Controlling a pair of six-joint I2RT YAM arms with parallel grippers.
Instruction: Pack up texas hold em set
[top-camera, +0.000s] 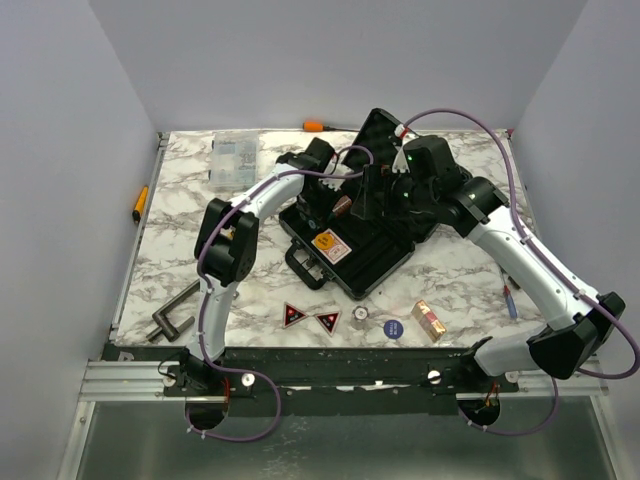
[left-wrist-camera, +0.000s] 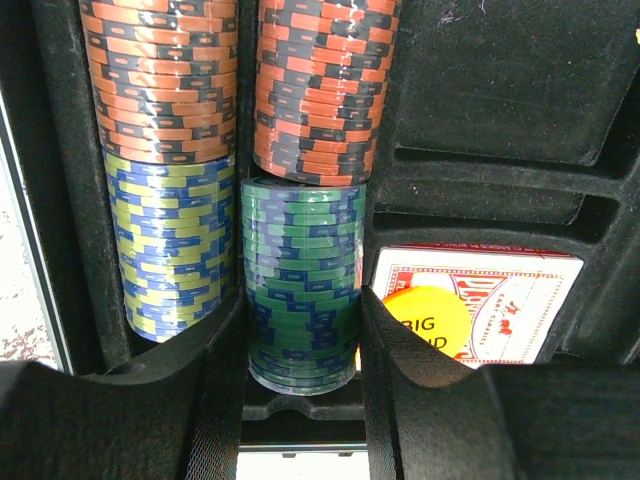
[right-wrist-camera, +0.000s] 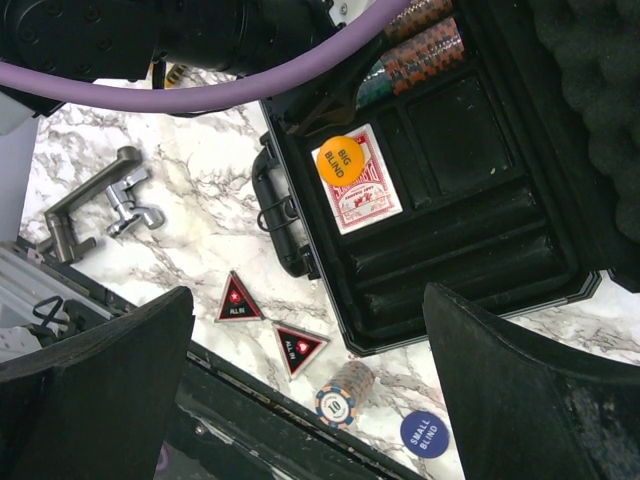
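The black case (top-camera: 372, 262) lies open mid-table, its lid (top-camera: 385, 125) raised at the back. My left gripper (left-wrist-camera: 303, 372) reaches into the case and is around a green-and-blue chip stack (left-wrist-camera: 303, 280) lying in a foam slot. Beside it lie a yellow-and-blue stack (left-wrist-camera: 170, 240) and two orange stacks (left-wrist-camera: 320, 90). A red card deck (right-wrist-camera: 365, 195) with a yellow Big Blind button (right-wrist-camera: 339, 160) sits in the case. My right gripper (right-wrist-camera: 305, 300) hangs open above the case. Two triangles (right-wrist-camera: 238, 300) (right-wrist-camera: 298, 348), a short chip stack (right-wrist-camera: 343, 392), a blue Small Blind button (right-wrist-camera: 424, 433) and an orange deck (top-camera: 429, 320) lie on the table.
A clear organiser box (top-camera: 234, 158) stands at the back left, with an orange-handled screwdriver (top-camera: 315, 125) behind the case. A yellow-handled tool (top-camera: 140, 202) lies off the left edge. A grey metal tool (top-camera: 172, 318) rests front left. A small pen-like item (top-camera: 511, 298) lies at the right.
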